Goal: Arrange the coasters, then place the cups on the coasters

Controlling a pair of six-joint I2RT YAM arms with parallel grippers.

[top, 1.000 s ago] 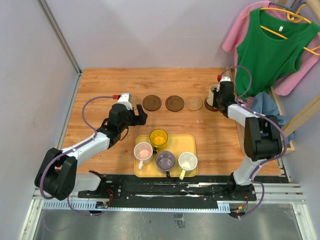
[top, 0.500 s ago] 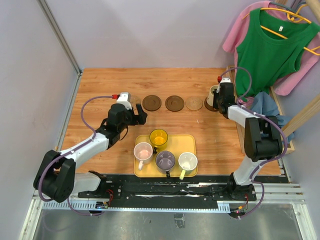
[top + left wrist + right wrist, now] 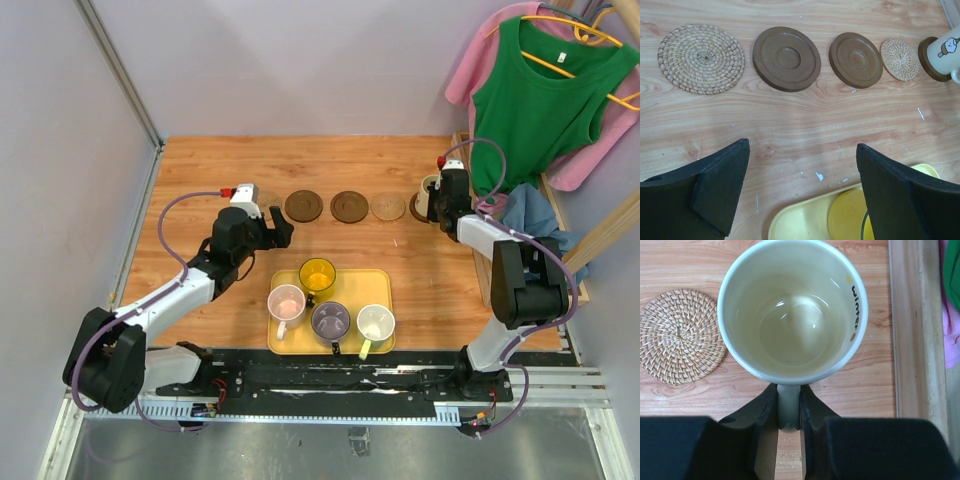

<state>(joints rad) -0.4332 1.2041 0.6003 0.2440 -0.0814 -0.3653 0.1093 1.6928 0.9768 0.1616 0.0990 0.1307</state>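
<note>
Five coasters lie in a row: a tan woven coaster (image 3: 701,58), two dark brown coasters (image 3: 302,205) (image 3: 349,206), a smaller tan coaster (image 3: 388,207) and a dark one (image 3: 934,62) at the right end. A cream cup (image 3: 792,310) is over that last one; whether it rests on it I cannot tell. My right gripper (image 3: 788,400) is shut on the cup's handle. My left gripper (image 3: 802,170) is open and holds nothing, above the table between the coaster row and the yellow tray (image 3: 375,285). On the tray stand the pink (image 3: 287,302), yellow (image 3: 317,274), grey-purple (image 3: 330,320) and pale (image 3: 376,323) cups.
A wooden rail (image 3: 915,315) runs just right of the cream cup. Green and pink garments (image 3: 545,90) hang at the right, with a blue cloth (image 3: 525,210) below them. A wall panel (image 3: 120,90) borders the table's left side.
The right gripper has shifted slightly to the right with the cream cup in it. The left arm has stayed almost in place, still open.
</note>
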